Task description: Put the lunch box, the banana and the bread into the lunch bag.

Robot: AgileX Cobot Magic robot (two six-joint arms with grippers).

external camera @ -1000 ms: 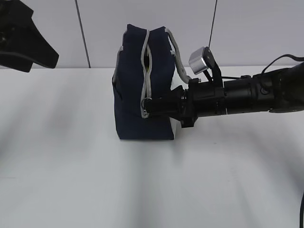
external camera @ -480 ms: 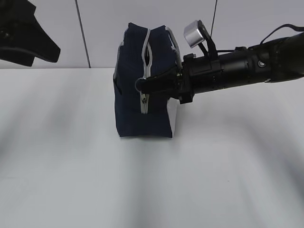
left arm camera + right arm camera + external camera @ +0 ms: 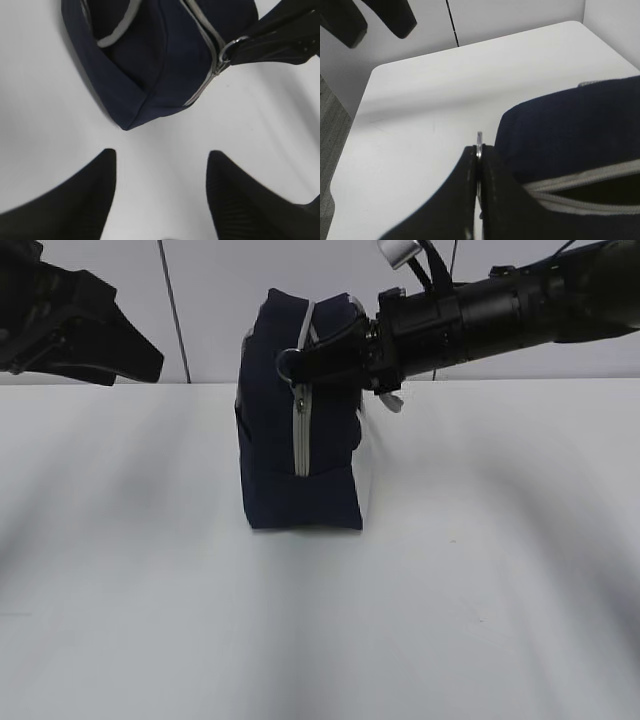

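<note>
The navy lunch bag (image 3: 270, 460) stands upright on the white table, its grey zipper (image 3: 300, 435) running up the end that faces me. My right gripper (image 3: 290, 362) reaches in from the right, shut on the zipper's ring pull (image 3: 479, 142) high on that end. Past its fingers a dark gap shows between the zipper's grey tracks (image 3: 590, 187). The ring (image 3: 230, 47) also shows in the left wrist view, beside the bag (image 3: 150, 65). My left gripper (image 3: 161, 154) hangs open and empty over bare table, short of the bag. The lunch box, banana and bread are out of view.
The white table (image 3: 450, 590) stretches around the bag. A panelled wall (image 3: 200, 310) rises just behind it. The table's rounded corner and grey floor (image 3: 335, 135) lie at the left of the right wrist view. The left arm (image 3: 90, 335) hovers at upper left.
My right gripper has risen from low on the bag's end to near its top, drawing the ring pull up the zipper. The left arm has shifted slightly right.
</note>
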